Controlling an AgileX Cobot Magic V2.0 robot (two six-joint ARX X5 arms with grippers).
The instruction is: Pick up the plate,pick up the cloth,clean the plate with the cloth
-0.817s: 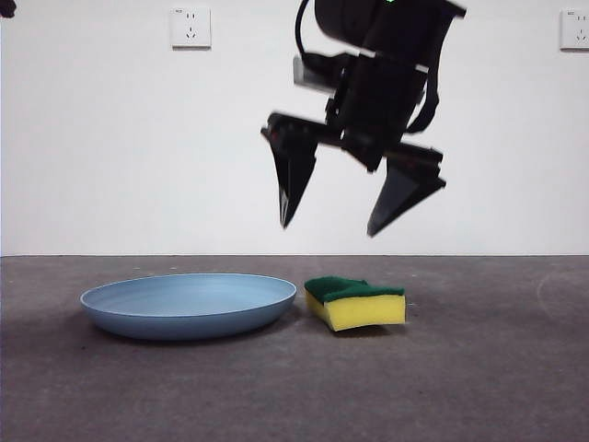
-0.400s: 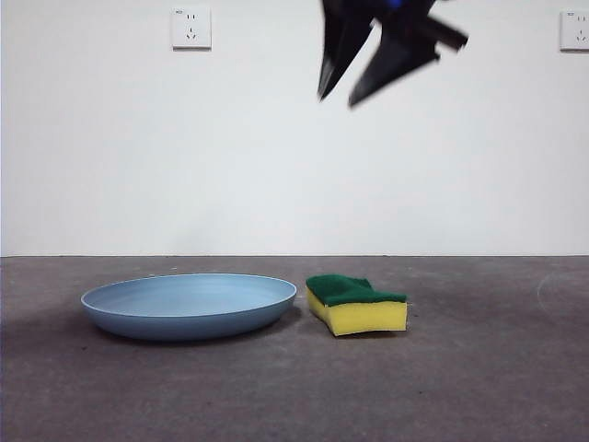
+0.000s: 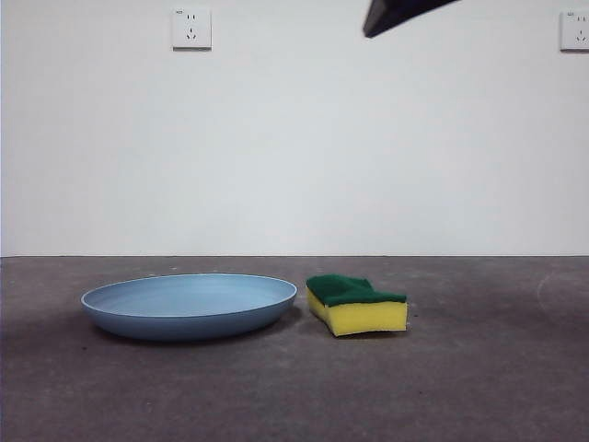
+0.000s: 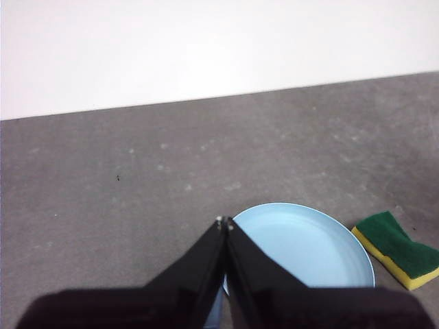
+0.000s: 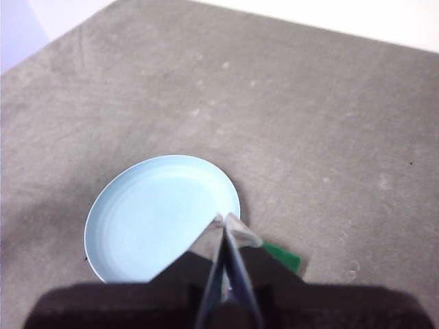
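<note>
In the front view you're only seeing one dark tip of an arm (image 3: 398, 13), the rest is running off the top edge; it's the right arm. In the right wrist view its own fingers (image 5: 226, 221) are covering most of the cloth (image 5: 282, 256) and part of the plate (image 5: 158, 216). In the left wrist view the left fingers (image 4: 224, 224) are hiding the plate's near rim.

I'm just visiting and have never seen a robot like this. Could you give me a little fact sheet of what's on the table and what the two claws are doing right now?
plate: light-blue plate, lying flat on the grey table, nothing on it
sponge: yellow sponge with green scouring layer facing up, beside the plate, a narrow gap between them
left gripper: shut, holding nothing, high above the table
right gripper: shut, holding nothing, high above the plate and sponge
wall: white, two sockets
</note>
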